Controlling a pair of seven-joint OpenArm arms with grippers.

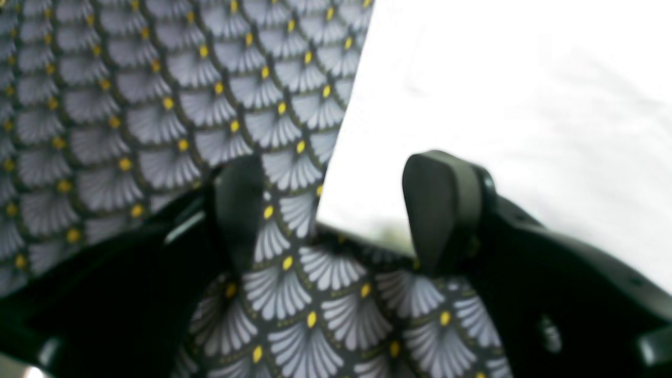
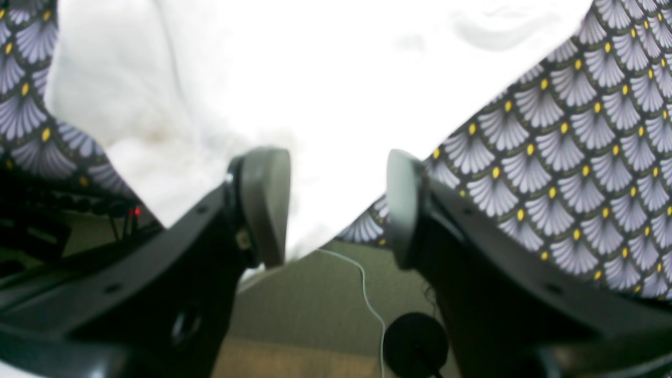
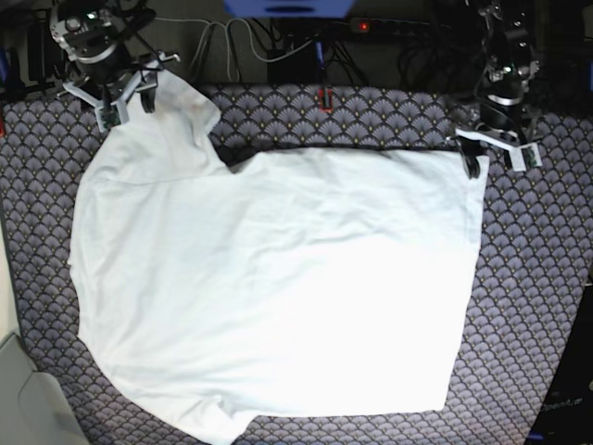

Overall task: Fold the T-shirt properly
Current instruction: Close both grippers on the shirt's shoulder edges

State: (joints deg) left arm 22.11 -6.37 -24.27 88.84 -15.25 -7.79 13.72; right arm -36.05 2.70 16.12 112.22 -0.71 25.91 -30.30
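Hovering at the far edge of the table (image 3: pixel 547 306), both my grippers gaping, nothing held. Left gripper (image 3: pixel 495 156) sits at the shirt's (image 3: pixel 278 287) far corner nr the table's right side; right gripper (image 3: pixel 119 96) over the sleeve at the far-left corner. Shirt lies spread flat across most of the table: white, thin cotton, soft, limp, wrinkly, light. Best grabbed by pinching hem corners or sleeve edge; it'll sag & drag on the fan-patterned cloth w/ yellow dots.
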